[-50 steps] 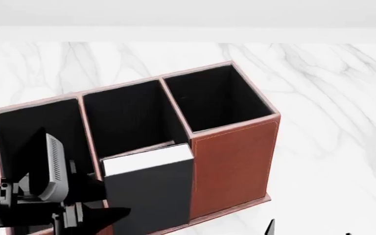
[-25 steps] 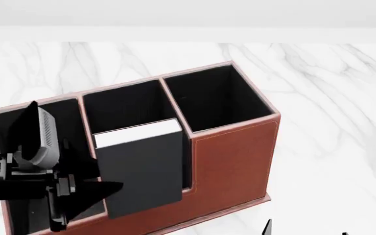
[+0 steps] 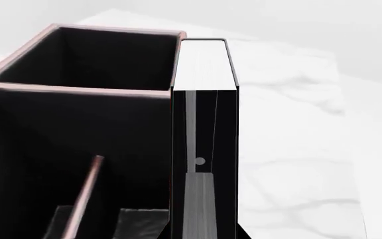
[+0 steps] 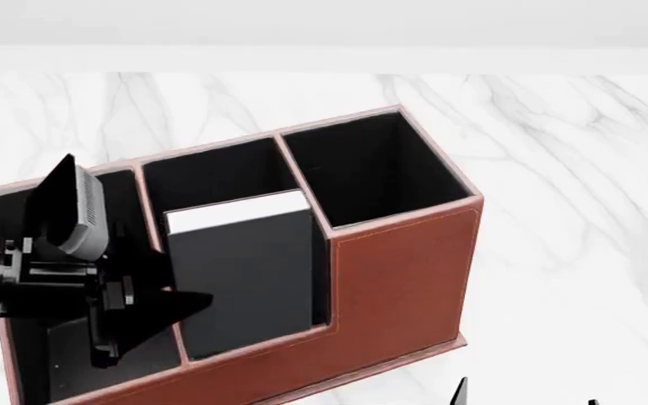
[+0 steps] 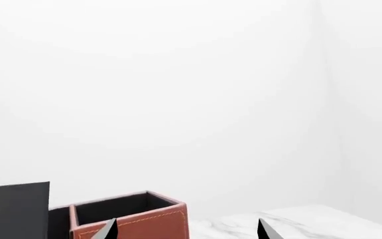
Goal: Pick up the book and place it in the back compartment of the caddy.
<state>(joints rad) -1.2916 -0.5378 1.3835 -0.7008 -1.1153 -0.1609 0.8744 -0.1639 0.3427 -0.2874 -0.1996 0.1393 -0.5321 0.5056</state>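
Note:
The black book point(image 4: 245, 278) with white page edges stands upright, and my left gripper point(image 4: 183, 304) is shut on its left edge. Its lower edge sits at the rim of the low front wall of the reddish-brown caddy point(image 4: 403, 278). It is at the low-walled middle pocket point(image 4: 206, 181), which I take for the back compartment, beside the tall square pocket point(image 4: 369, 169). How deep the book reaches is hidden. In the left wrist view the book point(image 3: 204, 64) fills the gripper point(image 3: 201, 234), with the caddy rim point(image 3: 78, 88) beside it. My right gripper point(image 5: 187, 231) is open and holds nothing. It is near the caddy's corner point(image 5: 131, 219).
The caddy stands on a white marble table point(image 4: 572, 169) with a plain white wall behind. A further black-lined pocket point(image 4: 20, 219) lies at the caddy's left end, partly covered by my left arm. The right gripper's tips point(image 4: 525, 400) show at the bottom edge of the head view.
The left gripper has lifted the book and carried it away from me, from in front of the caddy's low wall to over that wall at the middle pocket. The right gripper has barely moved.

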